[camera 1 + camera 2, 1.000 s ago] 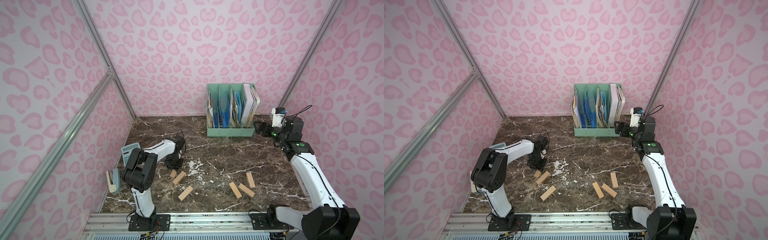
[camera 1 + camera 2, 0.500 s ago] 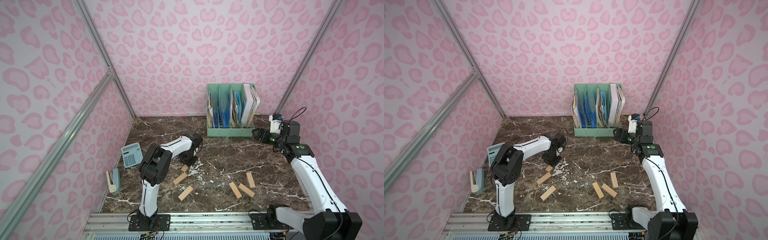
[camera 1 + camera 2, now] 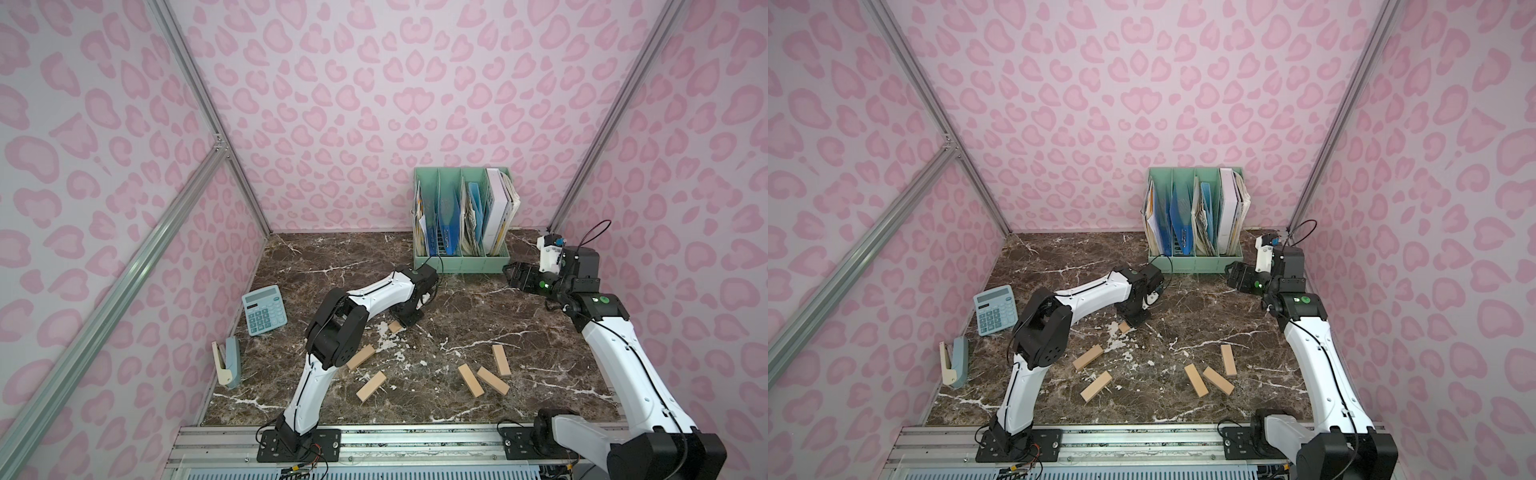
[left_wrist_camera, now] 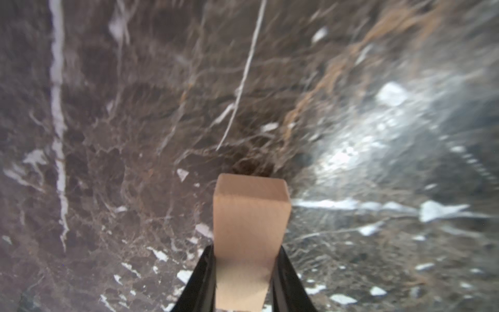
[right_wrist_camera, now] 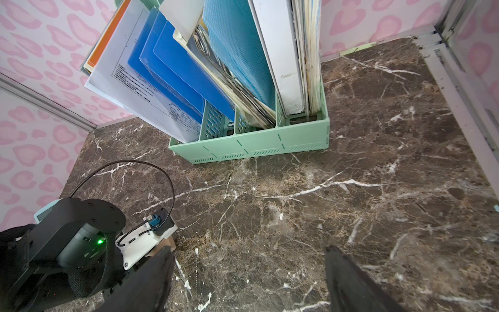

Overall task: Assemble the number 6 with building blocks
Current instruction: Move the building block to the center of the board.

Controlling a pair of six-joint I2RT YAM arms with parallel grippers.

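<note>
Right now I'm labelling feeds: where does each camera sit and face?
Both top views: high in front, looking down on the table; both arms show.
Left wrist: above the left gripper, looking down at its held block.
Right wrist: behind the open right gripper, facing the file rack; left arm shows.
Shared: top and right wrist views show the file rack.

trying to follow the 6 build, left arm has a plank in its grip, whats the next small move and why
Probably lower the left gripper and lay its wooden plank flat on the bare marble tabletop mid-table, then open. The jaws are shut on that plank, no digit is started yet, and the other five planks lie scattered nearer the front edge.
</note>
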